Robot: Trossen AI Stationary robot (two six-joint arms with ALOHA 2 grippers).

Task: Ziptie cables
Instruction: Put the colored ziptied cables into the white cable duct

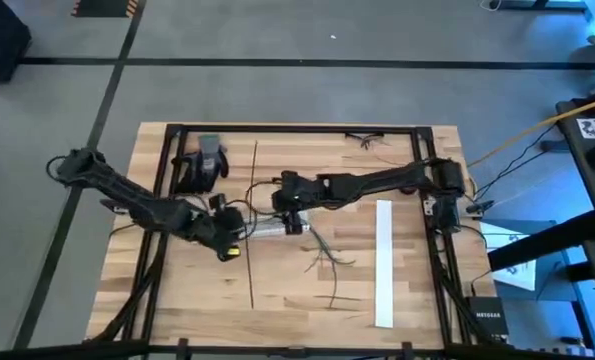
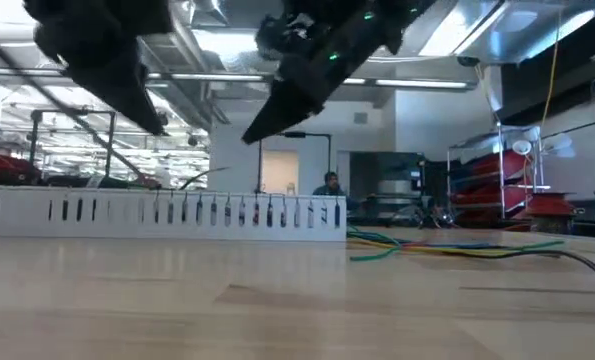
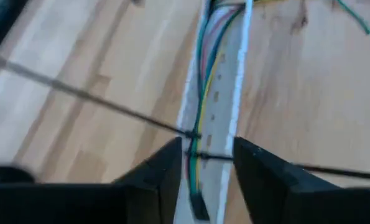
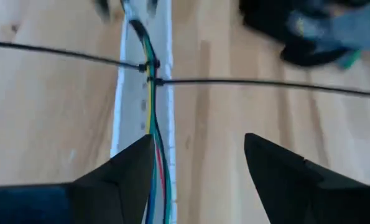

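Both pincers hang just over the middle of the desk (image 1: 297,300), close together. Left pincer (image 3: 203,177) is open, with its two fingers on each side of a white strip (image 3: 225,124). Right pincer (image 4: 200,174) is open too, and it holds nothing.

Some cables (image 3: 203,87), green, yellow and red, lie along the white strip. Two thin black ties go around them and cross the strip. Their long ends stick out, one to each side, over the wood. More loose cables (image 1: 327,260) lie on the desk near a second white strip (image 1: 383,262).

I think the step now is to pull the ties tight. To do that well, one pincer should grab a long end near the knot. The other should keep the bunch down so it does not slide. Pull slowly and straight, so no cable slips out.
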